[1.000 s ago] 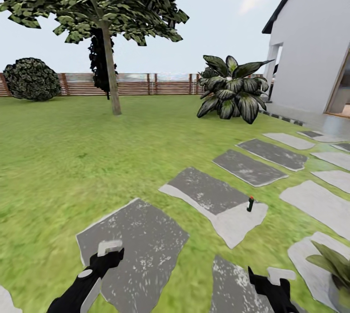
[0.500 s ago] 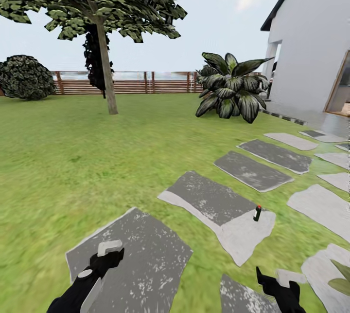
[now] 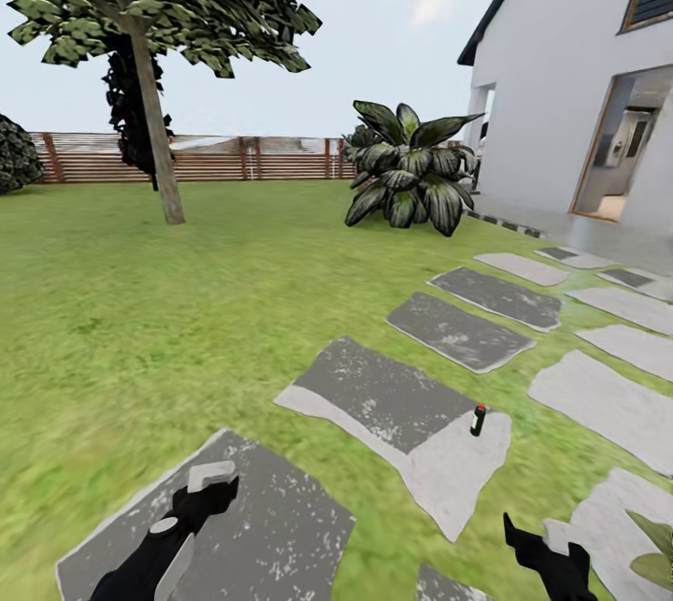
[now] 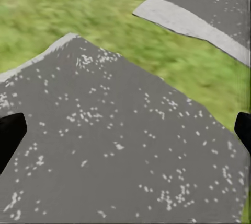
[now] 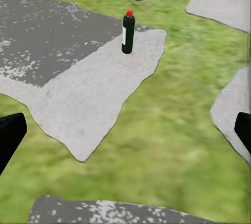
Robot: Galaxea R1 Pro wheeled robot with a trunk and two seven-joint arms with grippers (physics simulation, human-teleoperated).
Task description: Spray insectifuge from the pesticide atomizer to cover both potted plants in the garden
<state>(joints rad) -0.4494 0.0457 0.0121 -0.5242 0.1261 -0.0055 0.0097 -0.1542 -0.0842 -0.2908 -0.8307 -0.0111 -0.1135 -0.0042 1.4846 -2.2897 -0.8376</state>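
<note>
The garden lawn (image 3: 187,302) stretches to a wooden slat fence (image 3: 234,159), with a tree (image 3: 154,115) and a big broad-leaved plant (image 3: 407,173) standing in front of that fence and a white house (image 3: 579,96) off to one side. Across the grass runs a path of grey stepping stones, and the task centres on the widest of them, the two-tone stepping stone (image 3: 402,414).

The pesticide atomizer (image 3: 479,419) stands upright on the pale corner of that stone, red tip up, untouched; from the right wrist it shows as a dark bottle (image 5: 128,32) with a white label, well ahead of the arm. A leafy edge of one potted plant (image 3: 654,550) shows at the frame's border, beyond the stone from the tree, on the next paler slab; the second plant cannot be placed.

The left tool (image 3: 213,481) hangs over the nearer dark slab (image 4: 115,151), its fingers spread wide and holding nothing. The right tool (image 3: 551,550) is low beside the stone, fingers likewise wide apart and empty.

By this reading the task is at its very start: the robot appears to be on approach, the bottle is not yet grasped, and no spraying of either plant has been done.
</note>
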